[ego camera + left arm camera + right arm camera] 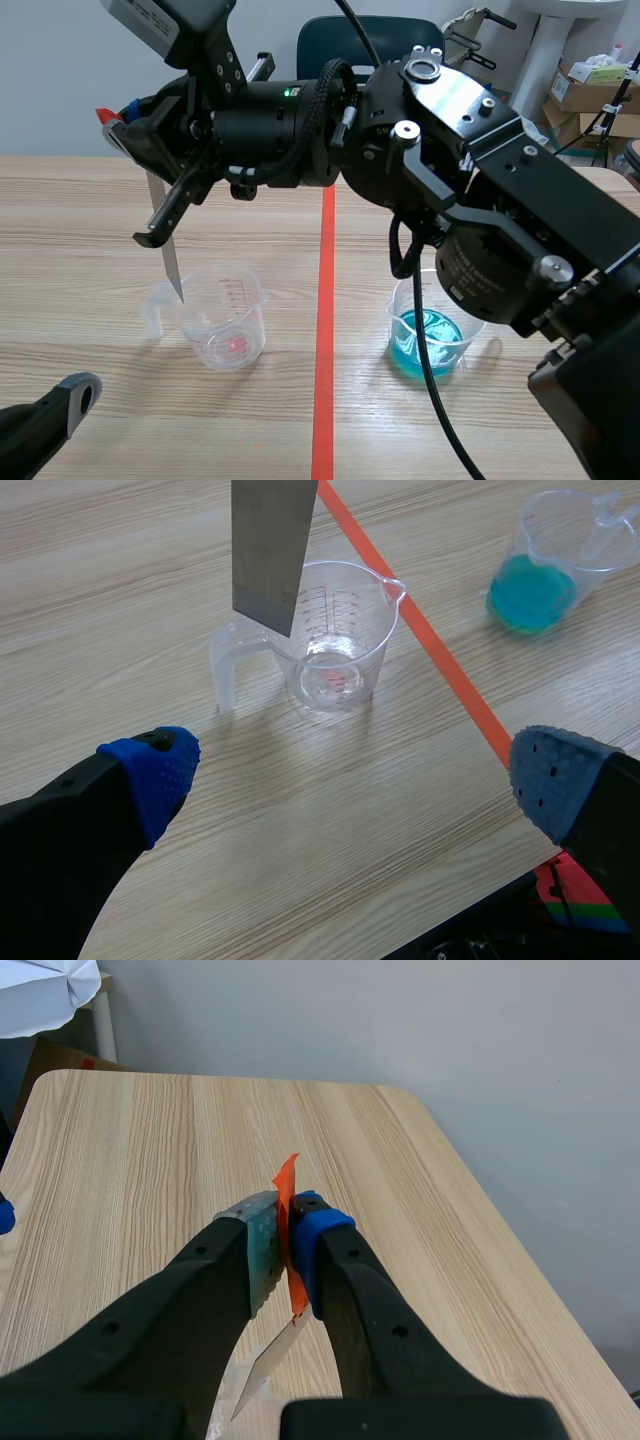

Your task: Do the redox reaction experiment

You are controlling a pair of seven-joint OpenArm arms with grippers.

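While my left gripper gapes, my right gripper clamps one metal strip vertically, tip down, near two beakers.

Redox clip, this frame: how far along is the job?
Done: the right end effector is shut on the metal strip, taped orange at its top. In hand: the strip hangs upright with its tip at the rim of the clear beaker; whether it is inside is unclear. Remaining, apparently: the strip has not gone into the beaker of blue liquid. The left end effector is open, holding nothing.
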